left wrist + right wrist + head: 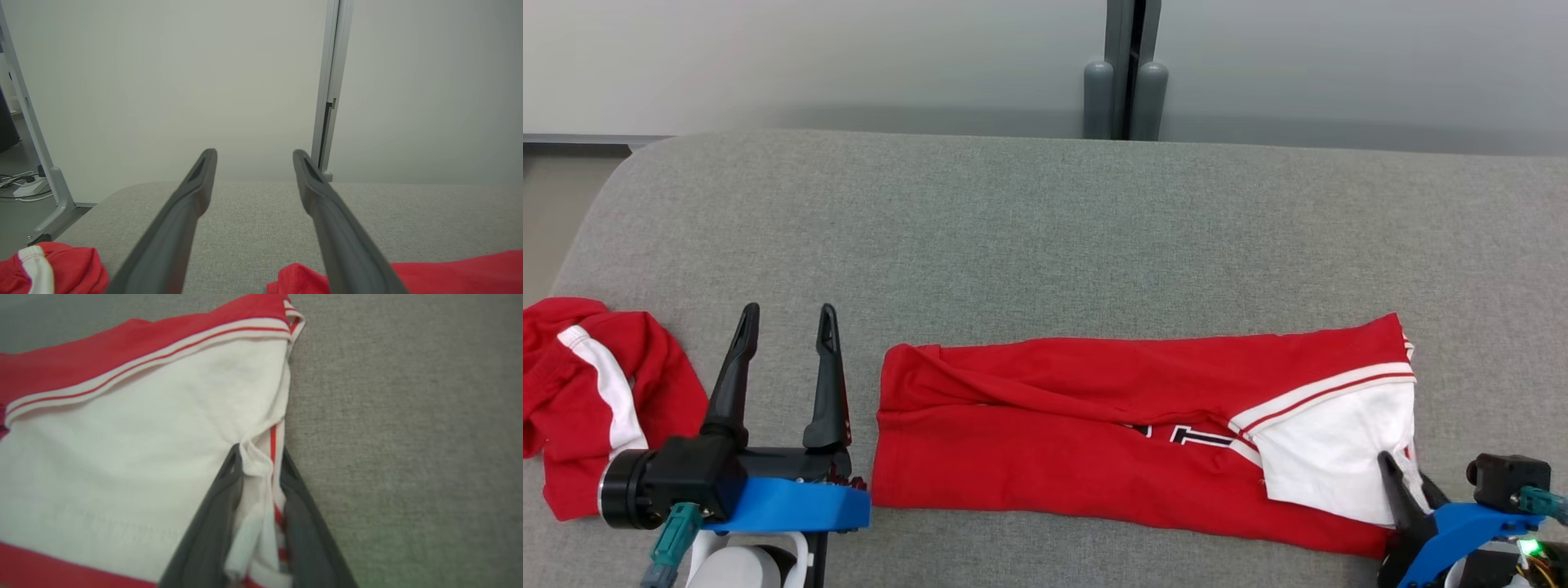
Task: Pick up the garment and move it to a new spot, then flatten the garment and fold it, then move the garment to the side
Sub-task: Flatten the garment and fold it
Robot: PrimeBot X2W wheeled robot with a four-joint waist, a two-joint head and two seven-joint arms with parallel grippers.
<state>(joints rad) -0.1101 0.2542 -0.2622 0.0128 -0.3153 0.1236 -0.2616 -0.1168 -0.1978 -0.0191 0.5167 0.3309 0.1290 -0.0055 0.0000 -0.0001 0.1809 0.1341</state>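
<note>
Right gripper (260, 457) pinches the white edge of the shirt (1054, 457).
Left gripper (788, 312) stands open and empty beside the other end.

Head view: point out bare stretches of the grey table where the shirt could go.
Bare: the table's far half, beyond the folded shirt and the crumpled red garment. Crowded: the near edge, with both garments, left gripper and right gripper.

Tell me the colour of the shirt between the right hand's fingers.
The shirt is white there, thin red stripes; best in right wrist view.
</note>
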